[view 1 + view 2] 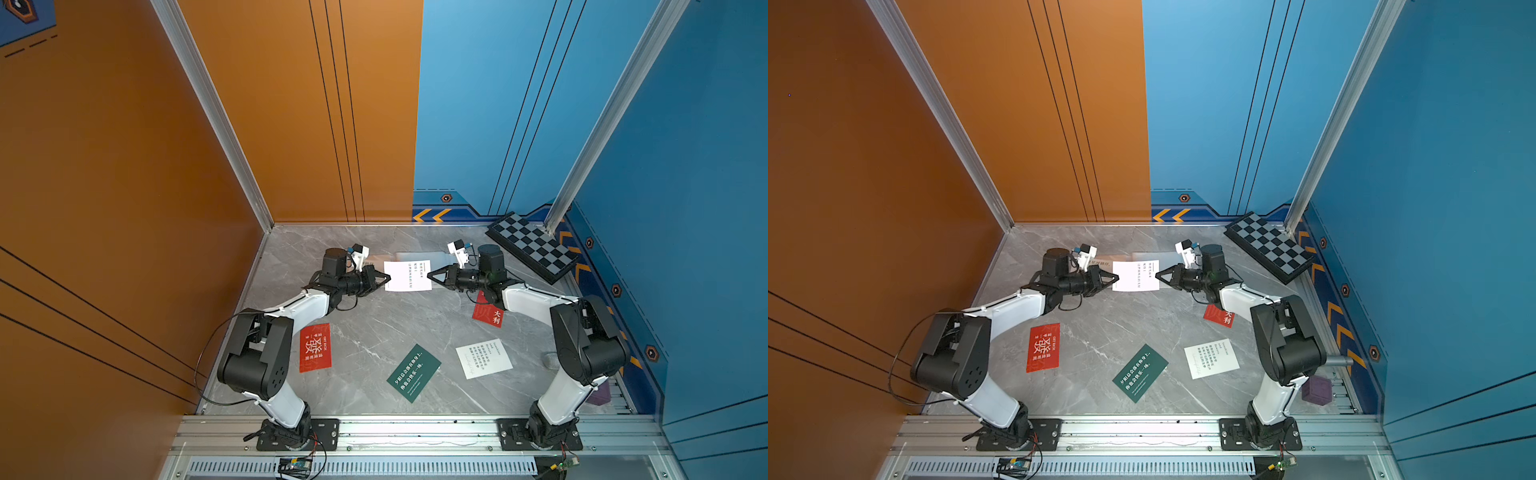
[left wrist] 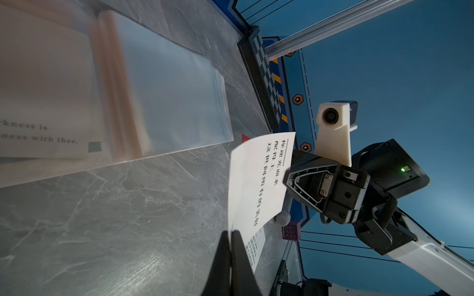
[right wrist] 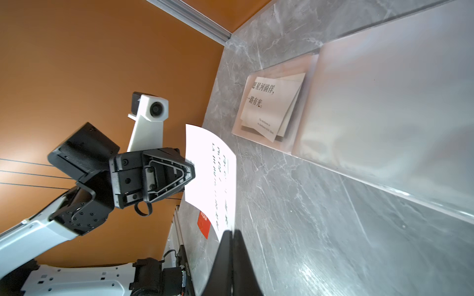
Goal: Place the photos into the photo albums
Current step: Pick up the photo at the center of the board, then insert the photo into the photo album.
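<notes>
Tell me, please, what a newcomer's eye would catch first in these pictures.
First comes the white card, held off the table at the far middle. It is pinched at opposite edges by the left fingers and the right fingers, close to the open album. Next come the bright cards lying flat nearer the arm bases: a red card beside the left arm and a dark green card in the middle.

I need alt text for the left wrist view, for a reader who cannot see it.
A white card with black Chinese print is pinched at opposite edges by the left hand and the right hand, above a grey marble table. Beyond it lies the open photo album with clear sleeves.
</notes>
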Tool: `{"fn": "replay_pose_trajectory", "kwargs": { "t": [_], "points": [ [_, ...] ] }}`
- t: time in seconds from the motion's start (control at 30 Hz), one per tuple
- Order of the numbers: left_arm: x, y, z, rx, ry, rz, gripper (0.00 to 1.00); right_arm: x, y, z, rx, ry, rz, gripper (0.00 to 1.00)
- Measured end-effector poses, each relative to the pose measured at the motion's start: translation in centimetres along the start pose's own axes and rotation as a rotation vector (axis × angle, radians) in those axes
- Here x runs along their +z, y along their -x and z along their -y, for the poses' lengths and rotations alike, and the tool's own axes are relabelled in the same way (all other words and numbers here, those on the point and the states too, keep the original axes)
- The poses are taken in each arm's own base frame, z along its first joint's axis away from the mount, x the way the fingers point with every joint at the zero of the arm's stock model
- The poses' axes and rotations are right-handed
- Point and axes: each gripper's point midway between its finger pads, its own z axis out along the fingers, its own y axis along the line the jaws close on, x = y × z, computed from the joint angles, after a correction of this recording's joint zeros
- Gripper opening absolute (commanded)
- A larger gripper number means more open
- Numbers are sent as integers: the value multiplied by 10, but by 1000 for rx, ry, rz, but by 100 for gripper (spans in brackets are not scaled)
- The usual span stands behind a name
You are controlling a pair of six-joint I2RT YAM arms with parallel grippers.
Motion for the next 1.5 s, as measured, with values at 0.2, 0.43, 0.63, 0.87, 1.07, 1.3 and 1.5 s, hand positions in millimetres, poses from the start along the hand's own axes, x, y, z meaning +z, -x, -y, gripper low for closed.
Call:
{"fn": "replay_pose_trajectory", "kwargs": {
  "t": [0.2, 0.43, 0.63, 0.87, 1.07, 1.3, 1.5],
  "points": [
    [-7, 11, -9, -13, 26, 39, 0, -9, -4, 25, -5, -99, 33, 11],
    [-11, 27, -24, -39, 58, 80, 0, -25, -5, 60, 7, -234, 93, 12],
    [-5, 36, -42, -71, 74, 73, 0, -31, -9, 78, 4, -309, 113, 15],
    [-12, 50, -44, -83, 69, 96, 0, -38, -4, 87, 12, -330, 140, 15],
    [-22, 69, -46, -92, 69, 139, 0, -39, -7, 95, 19, -350, 145, 15],
    [-44, 95, -71, -174, 96, 212, 0, -37, -7, 100, 22, -359, 145, 15],
    [-39, 104, -82, -196, 103, 213, 0, -36, -8, 104, 26, -359, 147, 15]
  ]
}}
